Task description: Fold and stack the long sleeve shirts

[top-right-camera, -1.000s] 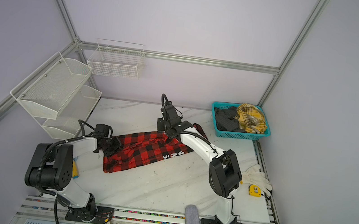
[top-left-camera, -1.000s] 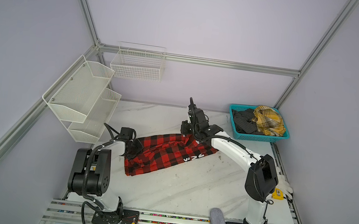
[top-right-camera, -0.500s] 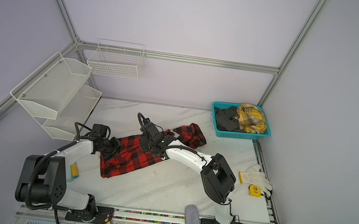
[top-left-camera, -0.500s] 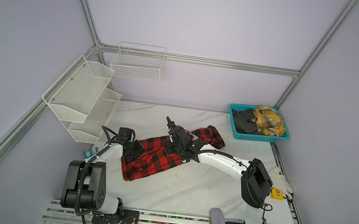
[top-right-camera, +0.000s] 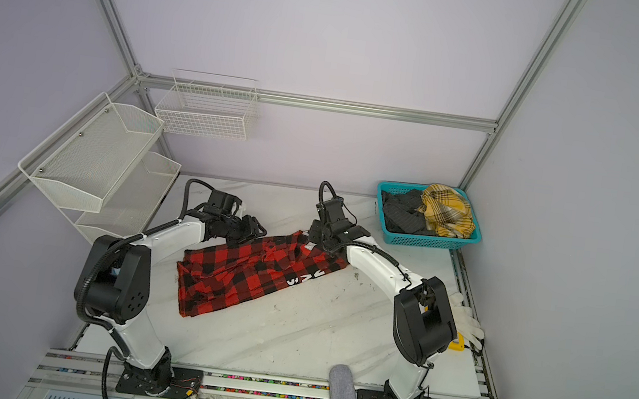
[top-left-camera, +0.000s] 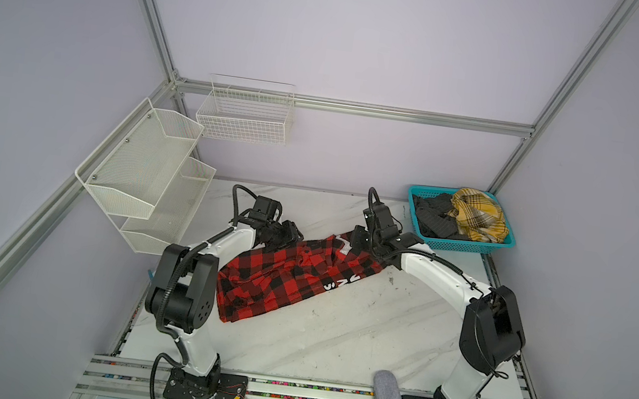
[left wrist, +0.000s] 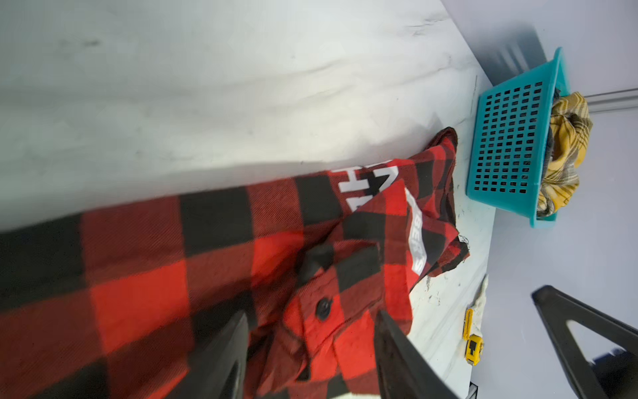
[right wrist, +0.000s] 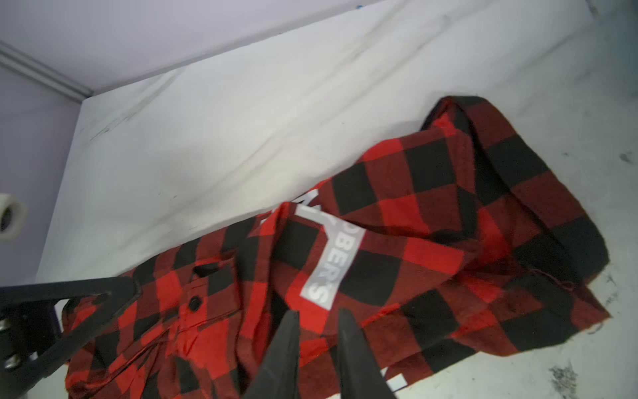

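I see the red-and-black checked shirt [top-left-camera: 291,276] lying in a long crumpled band across the tabletop [top-left-camera: 333,336], between my two arms and near the teal basket [top-left-camera: 471,247] of other clothes. My left hand [left wrist: 310,314] is released, its fingers partly open over the button placket. My right hand [right wrist: 319,312] has its fingers nearly together at the lettered collar end, and I cannot tell whether they pinch cloth.

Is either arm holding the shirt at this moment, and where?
Left gripper: jaws open over the red-and-black shirt, holding nothing. Right gripper: jaws narrow at the lettered fold; grip cannot be told.
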